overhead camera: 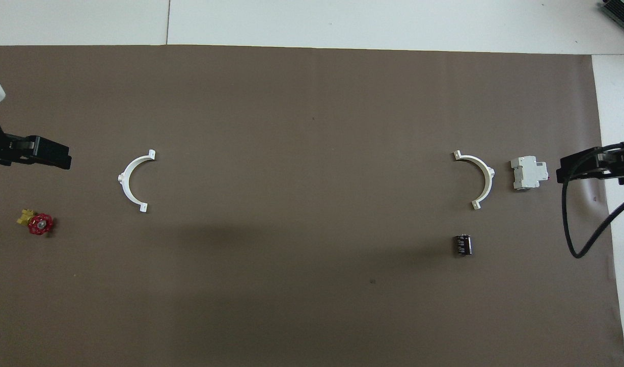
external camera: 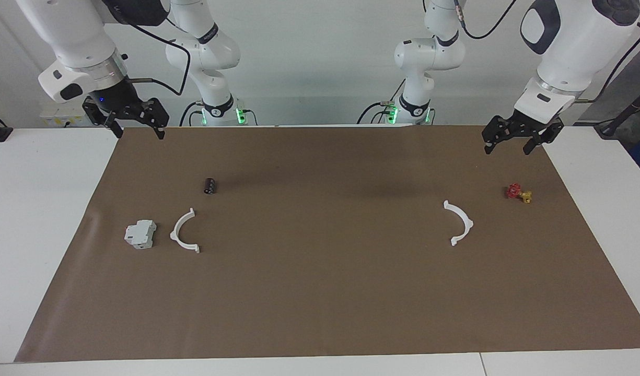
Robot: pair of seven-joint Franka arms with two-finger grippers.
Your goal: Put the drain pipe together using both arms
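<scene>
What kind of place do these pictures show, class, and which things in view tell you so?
Most likely a robotics lab or test bench: two robot arms stand at a white table covered by a brown mat, with two white half-rings laid out apart as practice parts.

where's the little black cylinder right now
The black cylinder lies on the brown mat toward the right arm's end of the table, nearer to the robots than the white half-ring and the grey-white block.

Matt brown paper sheet point(external camera: 320, 292); smooth white plastic half-rings point(external camera: 184, 231); glossy white arms point(external camera: 570, 47)
</scene>
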